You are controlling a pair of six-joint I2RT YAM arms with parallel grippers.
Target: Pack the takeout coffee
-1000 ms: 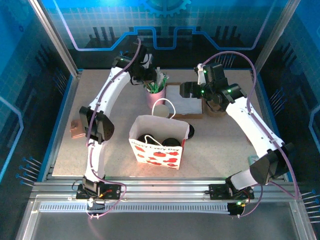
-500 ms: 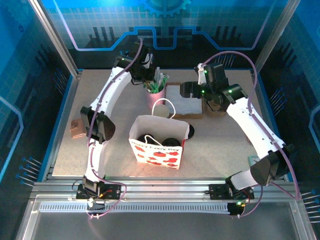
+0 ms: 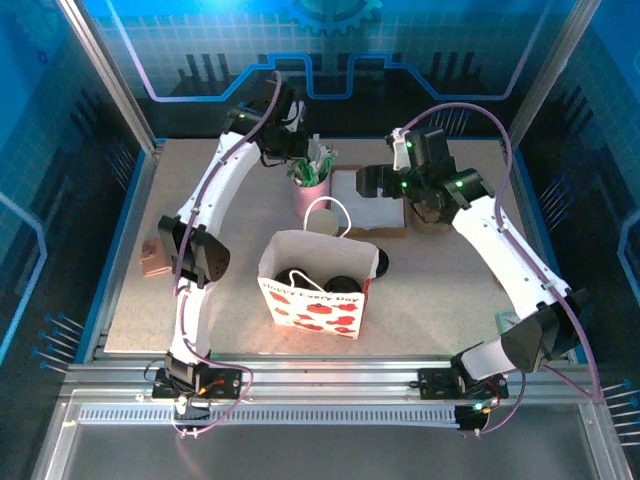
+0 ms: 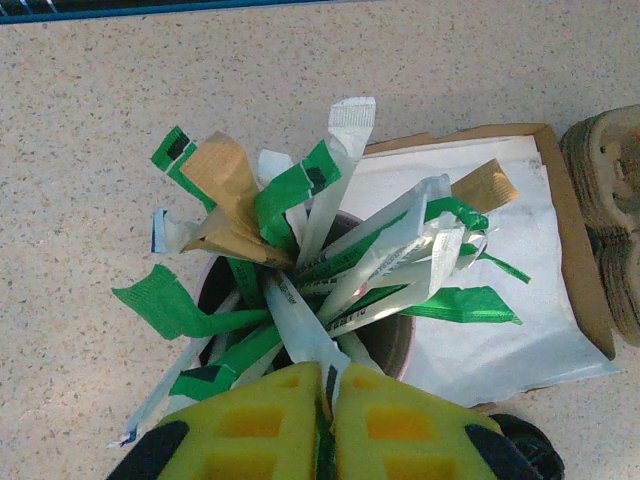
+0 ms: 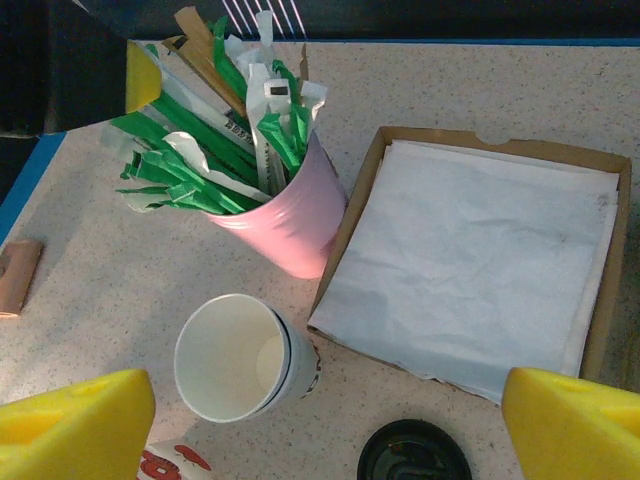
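Note:
The takeout coffee cup, white paper with dark print on its outside and empty, stands upright on the table between the pink cup and the gift bag; it also appears as the cup behind the bag handle. My right gripper hangs above it, open wide, with its yellow fingers to either side and nothing between them. My left gripper is over the pink cup of green-and-white sticks, shut on one white stick. From above, the left gripper is at the back and the right gripper to its right.
A white gift bag with red prints stands open at the centre front. A black lid lies beside it. A cardboard tray holds white napkins. Brown cardboard stack at the right; a small brown block at the left.
My left gripper's jaws have closed onto a stick in the pink cup and lifted slightly towards the back. The right gripper has hardly moved.

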